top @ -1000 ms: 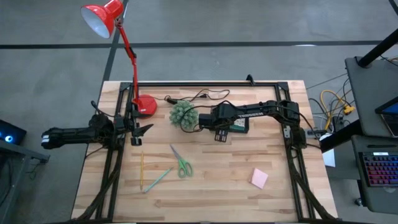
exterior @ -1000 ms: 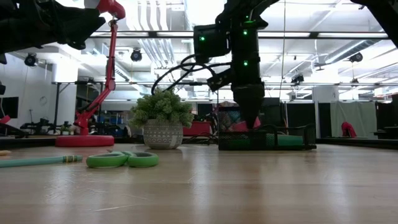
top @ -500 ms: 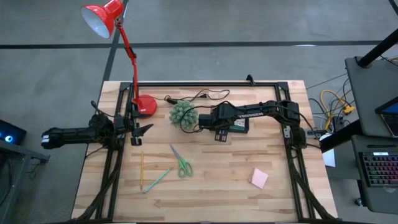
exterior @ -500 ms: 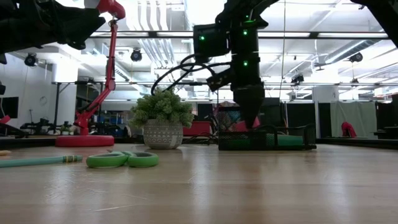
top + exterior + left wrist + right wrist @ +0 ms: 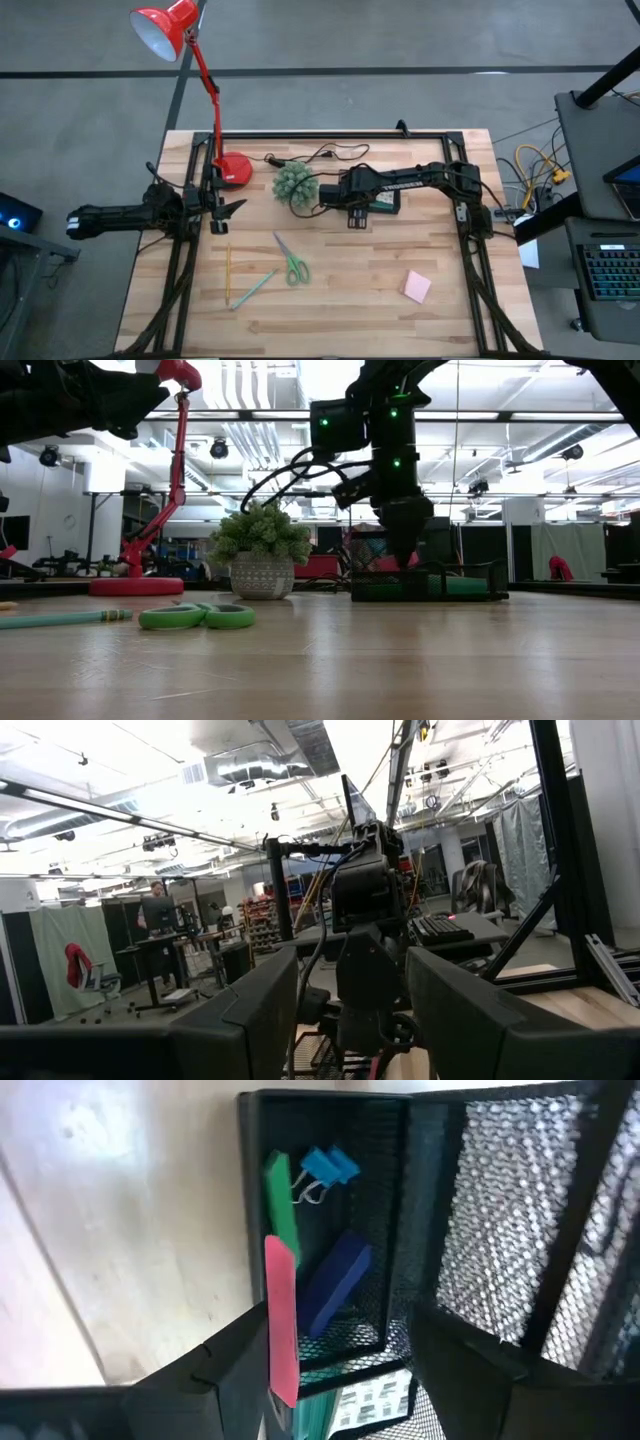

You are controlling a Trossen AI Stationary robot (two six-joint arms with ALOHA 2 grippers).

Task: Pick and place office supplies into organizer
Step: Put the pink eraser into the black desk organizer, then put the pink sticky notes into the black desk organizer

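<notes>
Low in the high view, one pink sticky-note pad (image 5: 417, 286) at lower right; one green-handled scissors (image 5: 292, 262), one light green pen (image 5: 254, 288) and one yellow pencil (image 5: 228, 272) at lower left; mid-frame, the right gripper (image 5: 355, 217), fingers apart, hangs over the black mesh organizer (image 5: 385, 203), green, pink and blue pieces inside; left gripper (image 5: 232, 209) waits at left, fingers apart.
</notes>
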